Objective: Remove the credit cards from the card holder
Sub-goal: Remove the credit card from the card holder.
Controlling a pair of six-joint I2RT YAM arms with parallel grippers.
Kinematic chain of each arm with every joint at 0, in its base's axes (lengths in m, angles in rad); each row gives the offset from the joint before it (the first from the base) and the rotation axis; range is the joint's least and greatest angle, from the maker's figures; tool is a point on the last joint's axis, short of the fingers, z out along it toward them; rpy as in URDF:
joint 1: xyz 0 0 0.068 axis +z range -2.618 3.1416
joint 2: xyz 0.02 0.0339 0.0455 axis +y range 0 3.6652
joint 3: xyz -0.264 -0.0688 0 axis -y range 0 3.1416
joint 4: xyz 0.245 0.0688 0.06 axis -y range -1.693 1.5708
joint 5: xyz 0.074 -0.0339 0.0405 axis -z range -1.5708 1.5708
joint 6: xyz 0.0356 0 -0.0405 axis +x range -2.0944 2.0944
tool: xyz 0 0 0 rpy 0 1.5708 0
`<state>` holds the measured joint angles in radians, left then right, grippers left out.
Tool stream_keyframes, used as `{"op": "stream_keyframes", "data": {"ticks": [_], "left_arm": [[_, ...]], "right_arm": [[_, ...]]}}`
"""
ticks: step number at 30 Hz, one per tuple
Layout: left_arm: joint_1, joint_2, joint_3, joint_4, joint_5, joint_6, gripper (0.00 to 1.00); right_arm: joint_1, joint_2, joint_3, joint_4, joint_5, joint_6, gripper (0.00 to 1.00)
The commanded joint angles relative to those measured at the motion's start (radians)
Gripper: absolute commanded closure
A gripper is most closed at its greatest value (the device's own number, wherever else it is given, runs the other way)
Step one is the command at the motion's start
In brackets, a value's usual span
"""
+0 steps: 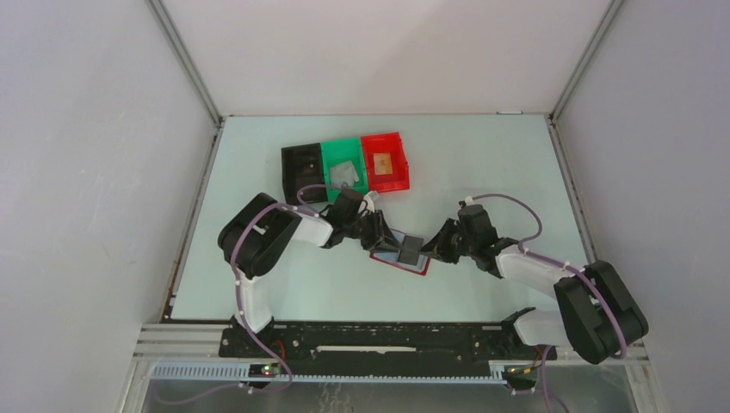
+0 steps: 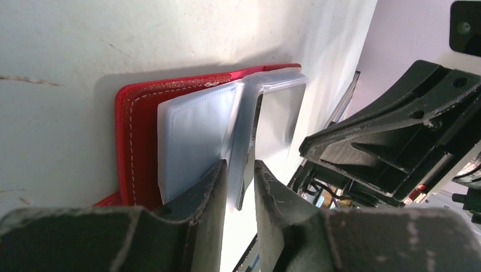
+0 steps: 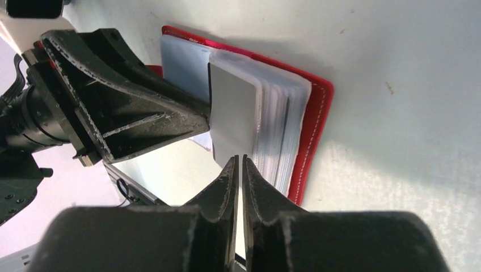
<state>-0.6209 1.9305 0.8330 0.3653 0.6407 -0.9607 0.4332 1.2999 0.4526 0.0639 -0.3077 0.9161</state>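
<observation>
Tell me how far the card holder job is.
Done: a grey card lies in the green bin, a tan card in the red bin. In hand: the left gripper is part open around a sleeve of the card holder; the right gripper faces a third card. Left: pulling it out.

Pale green counter (image 1: pixel 482 172), black bin (image 1: pixel 301 149), green bin (image 1: pixel 342 143) and red bin (image 1: pixel 381 137) touching in a row at 11 o'clock, dark-red card holder (image 1: pixel 396 263) lying open just 5 o'clock of centre.
</observation>
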Motion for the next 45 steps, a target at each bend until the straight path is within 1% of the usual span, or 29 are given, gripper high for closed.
{"op": "stream_keyframes", "data": {"ticks": [1,19,23,26,28,31,34,35,45], "left_arm": [[0.009,-0.018,-0.027,-0.033,-0.02,0.024,0.7],[0.013,-0.014,-0.028,-0.023,-0.01,0.019,0.69],[0.018,-0.012,-0.031,-0.007,-0.002,0.01,0.7],[0.023,-0.006,-0.044,0.044,0.022,-0.02,0.73],[0.027,-0.001,-0.054,0.091,0.04,-0.046,0.77],[0.033,0.004,-0.067,0.147,0.06,-0.077,0.86],[0.035,0.0,-0.073,0.155,0.06,-0.08,0.99],[0.036,-0.004,-0.076,0.156,0.058,-0.081,1.0],[0.061,-0.038,-0.13,0.189,0.056,-0.084,1.0]], "right_arm": [[0.03,-0.027,0.032,0.017,0.045,0.014,0.86],[0.038,0.119,0.032,0.077,0.03,0.02,0.82],[0.038,0.147,0.033,0.1,0.023,0.029,0.82],[0.038,0.168,0.032,0.11,0.019,0.031,0.82],[0.038,0.18,0.032,0.111,0.018,0.031,0.82],[0.038,0.192,0.032,0.107,0.019,0.027,0.82],[0.038,0.198,0.032,0.1,0.022,0.022,0.82],[0.038,0.2,0.032,0.098,0.023,0.02,0.82],[0.011,0.218,0.029,0.056,0.051,-0.004,0.84]]}}
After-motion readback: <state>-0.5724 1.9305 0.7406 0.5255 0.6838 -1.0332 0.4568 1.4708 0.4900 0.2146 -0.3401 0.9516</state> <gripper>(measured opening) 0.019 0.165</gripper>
